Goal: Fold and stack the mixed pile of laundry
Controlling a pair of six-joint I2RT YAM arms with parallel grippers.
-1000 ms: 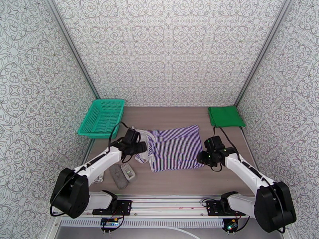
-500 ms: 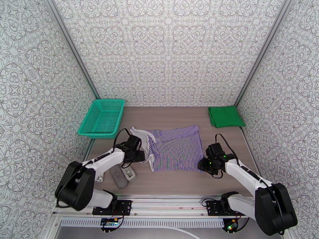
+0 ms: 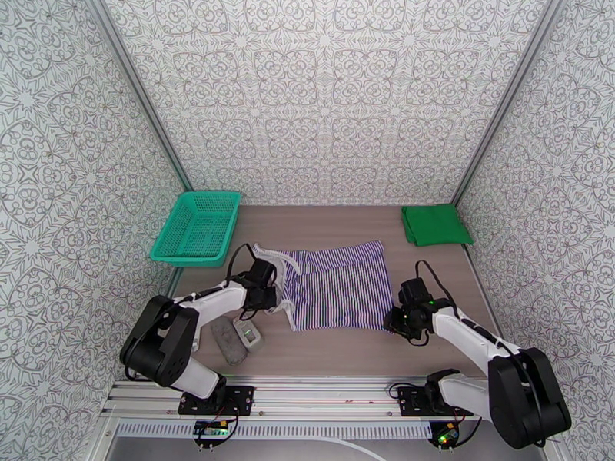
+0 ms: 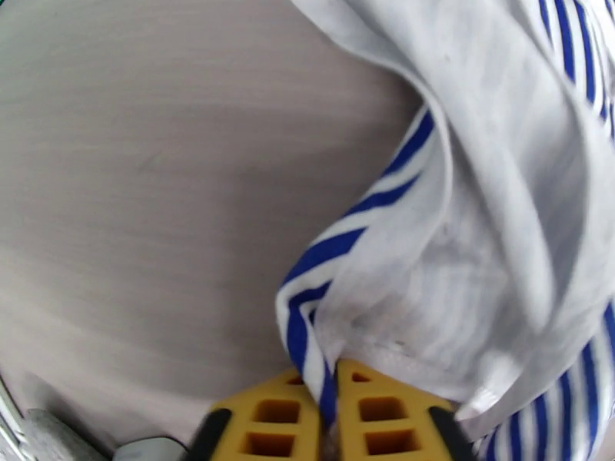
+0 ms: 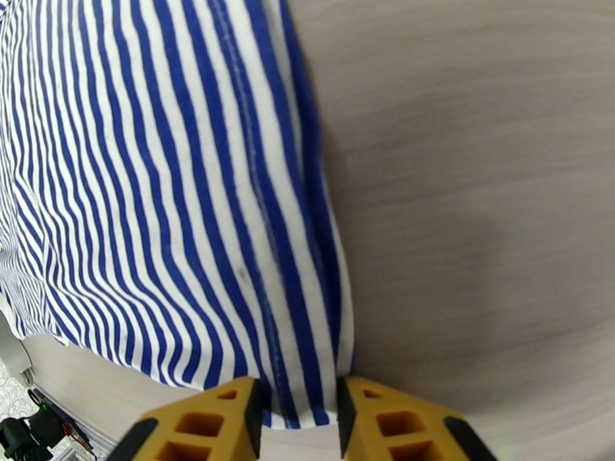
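The navy-and-white striped top (image 3: 338,286) lies spread flat mid-table. My left gripper (image 3: 270,298) sits at its left edge, by the white straps. In the left wrist view the left gripper (image 4: 329,412) is shut on a fold of the striped top (image 4: 477,247). My right gripper (image 3: 394,321) rests low at the garment's near right corner. In the right wrist view the right gripper (image 5: 297,420) has its fingers apart, astride the hem of the striped top (image 5: 177,194), which lies flat between them. The green shirt (image 3: 436,224) lies folded at the far right corner.
A teal mesh basket (image 3: 196,228) stands at the far left. Two small grey objects (image 3: 231,341) lie near the left arm, just in front of the garment's left end. Bare wooden table (image 5: 477,186) stretches right of the hem. Patterned walls enclose three sides.
My left gripper slid toward the strap edge and shut on the cloth. My right gripper moved nearer and down to the near right hem corner, its fingers narrowing.
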